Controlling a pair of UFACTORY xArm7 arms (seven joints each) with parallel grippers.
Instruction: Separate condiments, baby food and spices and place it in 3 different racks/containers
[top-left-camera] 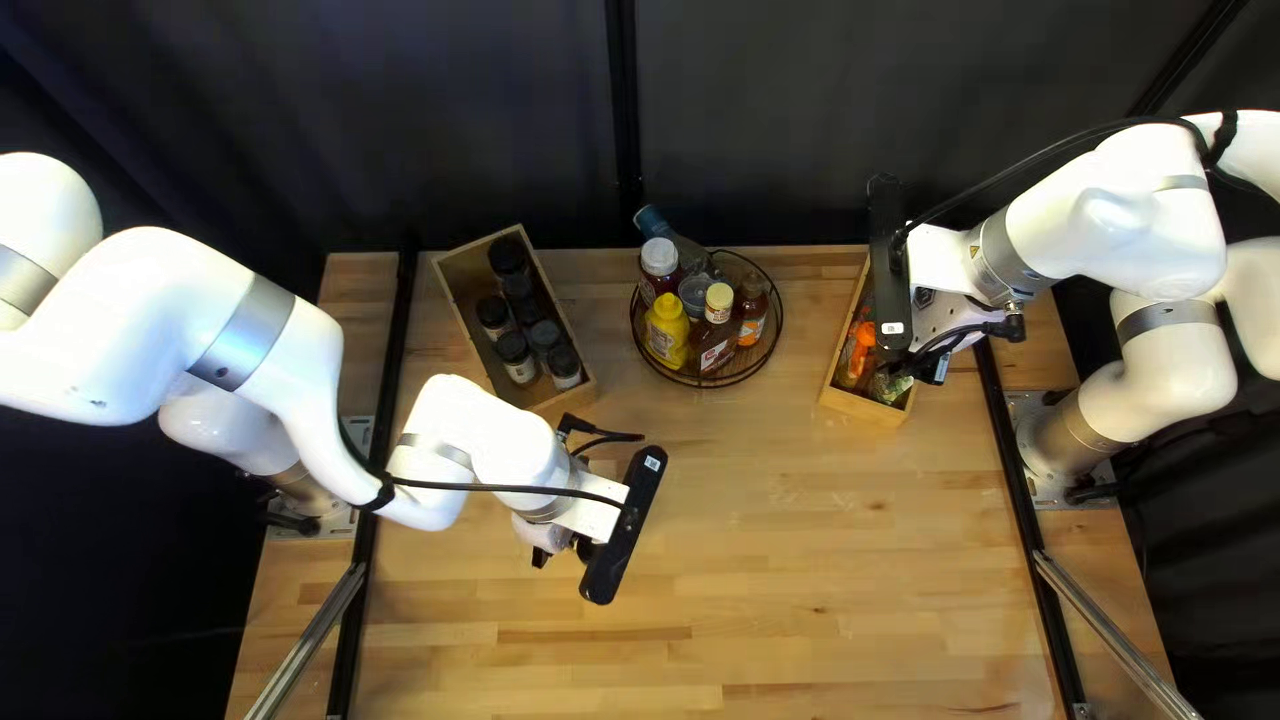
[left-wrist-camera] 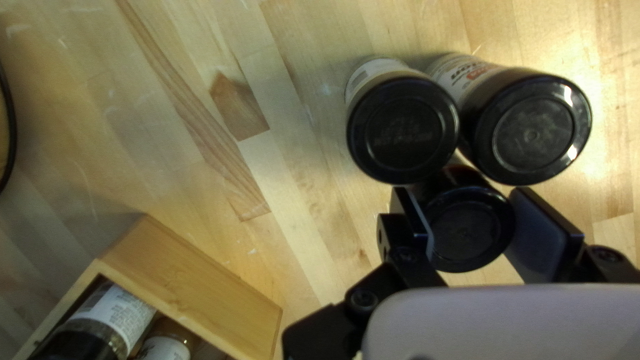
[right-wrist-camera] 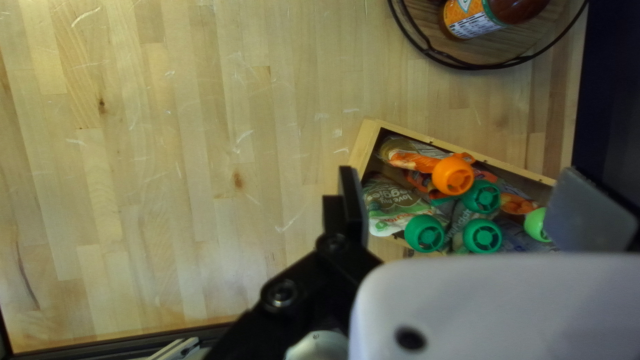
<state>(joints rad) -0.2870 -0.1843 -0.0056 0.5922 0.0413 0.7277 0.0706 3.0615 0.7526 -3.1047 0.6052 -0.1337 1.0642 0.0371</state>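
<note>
My left gripper is low over the table at the left-centre of the top left view, its fingertips hidden there. In the left wrist view my left gripper is shut on a black-lidded spice jar, a finger against each side. Two more black-lidded jars stand just ahead, close against it. My right gripper hangs over the baby food box; in the right wrist view my right gripper is open above capped pouches in the box.
A wooden box of spice jars stands behind my left gripper. Right of it, a round wire rack holds several condiment bottles. A blue-capped bottle leans out past the rack's back edge.
</note>
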